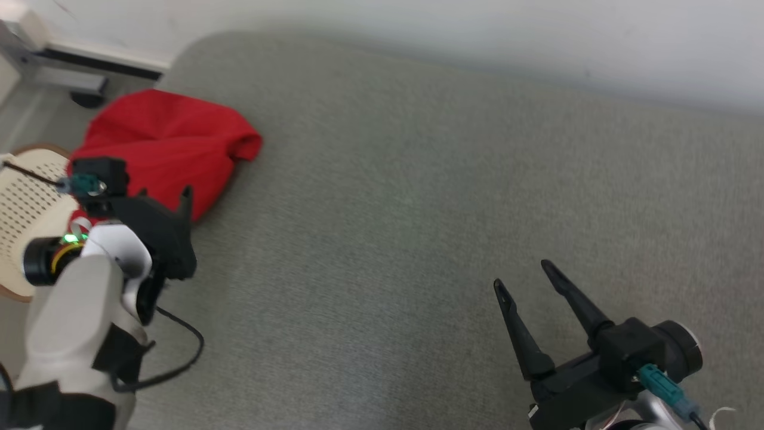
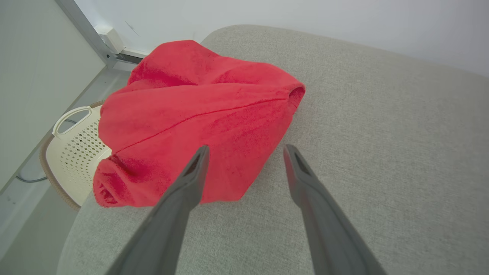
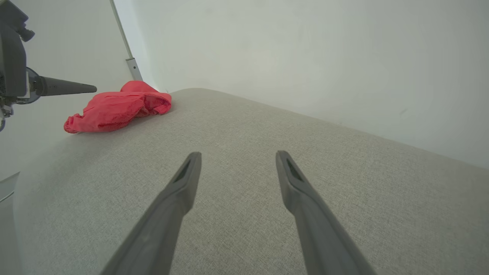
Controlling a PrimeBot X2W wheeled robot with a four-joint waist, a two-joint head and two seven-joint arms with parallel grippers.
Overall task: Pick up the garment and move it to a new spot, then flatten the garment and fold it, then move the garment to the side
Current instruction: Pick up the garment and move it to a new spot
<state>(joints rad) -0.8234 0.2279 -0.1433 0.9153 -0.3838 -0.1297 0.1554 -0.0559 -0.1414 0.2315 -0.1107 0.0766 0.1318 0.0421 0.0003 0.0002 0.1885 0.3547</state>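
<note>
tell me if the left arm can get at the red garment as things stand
Probably yes. The left gripper is open and aimed at the red garment, with nothing between them on the grey cushion.

We read this as a home-like room, a bedroom or a laundry corner. Evidence: a wide grey upholstered surface (image 1: 418,209) with a rounded corner sits against a plain white wall (image 1: 477,36). A cream perforated laundry basket (image 2: 76,152) stands on the floor (image 2: 23,236) beside it. A crumpled red garment (image 2: 198,114) lies on the upholstery. We cannot tell bed from sofa.
</note>
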